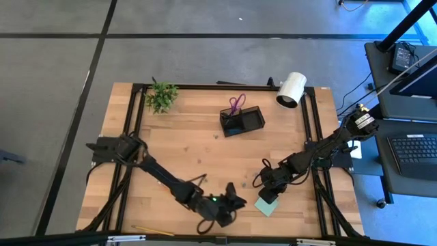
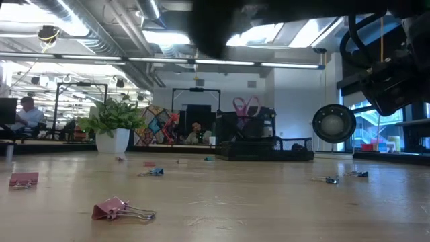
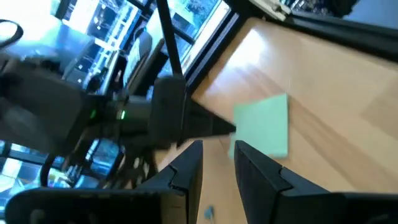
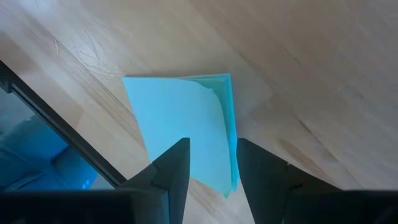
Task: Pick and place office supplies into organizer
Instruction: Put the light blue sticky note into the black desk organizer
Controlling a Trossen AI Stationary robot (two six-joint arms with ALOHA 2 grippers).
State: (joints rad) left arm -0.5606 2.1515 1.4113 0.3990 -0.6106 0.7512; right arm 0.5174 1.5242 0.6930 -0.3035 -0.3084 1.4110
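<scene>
Dark right fingers (image 4: 208, 180) stand apart, empty, directly over the light-green square sticky-note pad (image 4: 186, 124) lying flat on the wooden surface (image 4: 311, 81). Left fingers (image 3: 214, 165), nearly closed, hover just beside, so I judge my right arm nearer.

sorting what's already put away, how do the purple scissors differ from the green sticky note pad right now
The purple-handled scissors stand upright in the black organizer at the table's far side; the sticky-note pad lies flat on the bare wood near the front edge. The scissors have looped handles, while the pad is a flat square with its top sheet curling. No gripper is near the scissors; the right gripper hovers over the pad, jaws apart. Both are office supplies on the same table.
</scene>
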